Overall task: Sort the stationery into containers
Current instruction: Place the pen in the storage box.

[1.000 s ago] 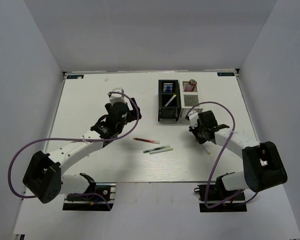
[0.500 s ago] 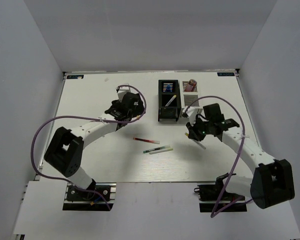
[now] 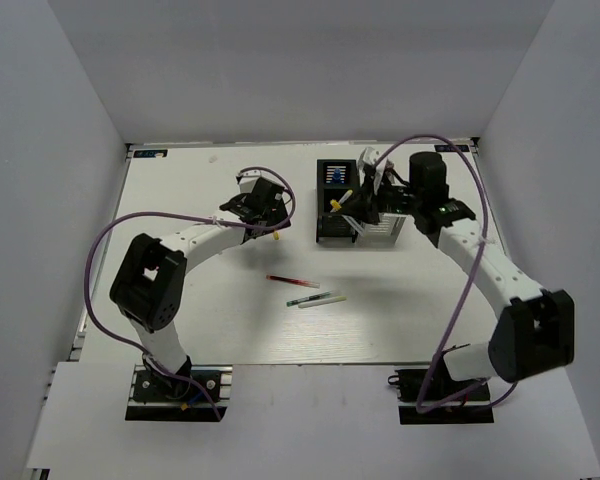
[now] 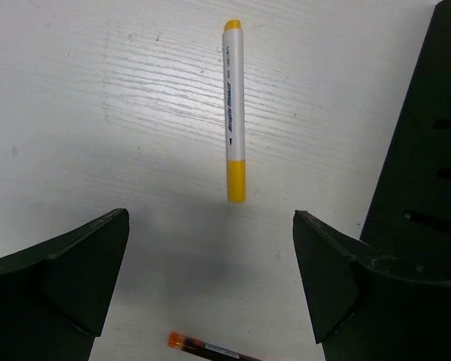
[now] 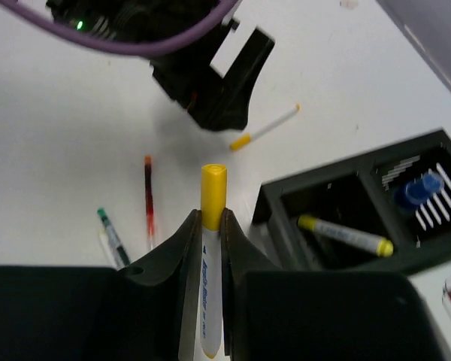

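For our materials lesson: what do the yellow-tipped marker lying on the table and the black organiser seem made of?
Yellow-tipped marker: likely plastic; smooth white barrel with printed lettering. Black organiser: probably matte moulded plastic, slotted walls; painted metal possible.

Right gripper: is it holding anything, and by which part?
Yes: the right gripper pinches a yellow-capped white pen by its barrel, just below the cap. The left gripper is open and holds nothing.
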`<state>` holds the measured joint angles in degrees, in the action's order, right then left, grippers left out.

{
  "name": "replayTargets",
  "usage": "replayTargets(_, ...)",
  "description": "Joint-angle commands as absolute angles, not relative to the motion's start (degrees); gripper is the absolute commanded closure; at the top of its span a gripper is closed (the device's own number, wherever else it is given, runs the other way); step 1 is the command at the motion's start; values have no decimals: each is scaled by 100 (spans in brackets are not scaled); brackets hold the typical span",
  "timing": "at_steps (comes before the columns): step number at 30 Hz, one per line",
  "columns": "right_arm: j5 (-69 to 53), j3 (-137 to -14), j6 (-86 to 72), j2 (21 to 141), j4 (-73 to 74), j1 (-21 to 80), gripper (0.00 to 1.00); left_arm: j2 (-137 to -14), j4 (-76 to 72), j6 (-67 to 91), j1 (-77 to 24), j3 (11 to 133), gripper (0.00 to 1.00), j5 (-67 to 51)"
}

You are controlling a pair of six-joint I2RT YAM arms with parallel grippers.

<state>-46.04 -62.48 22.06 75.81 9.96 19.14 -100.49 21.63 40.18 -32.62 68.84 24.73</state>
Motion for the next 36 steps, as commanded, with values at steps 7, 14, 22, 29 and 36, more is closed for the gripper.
replayTargets(7, -5396, -7303, 537, 9078, -2266, 1898, 100, -9897, 2874, 4253, -3182, 7252, 0, 2075)
replayTargets(14, -5511, -7453, -184, 9877, -3416, 1819, 100, -9844, 2874, 4307, -3182, 7128, 0, 1776)
replayTargets(22, -5669, -7128, -114, 10467, -3735, 1661, 92, -10187, 3454, 4359, -3129, 7770, 0, 1714)
replayTargets(29, -5581, -7066, -35, 10600, -3815, 1503, 56, -10555, 3559, 4359, -3129, 8191, 0, 1652)
replayTargets(36, -5713, -6988, -123, 10328, -3639, 1310, 41, -11477, 3787, 4219, -2998, 9025, 14, 1819)
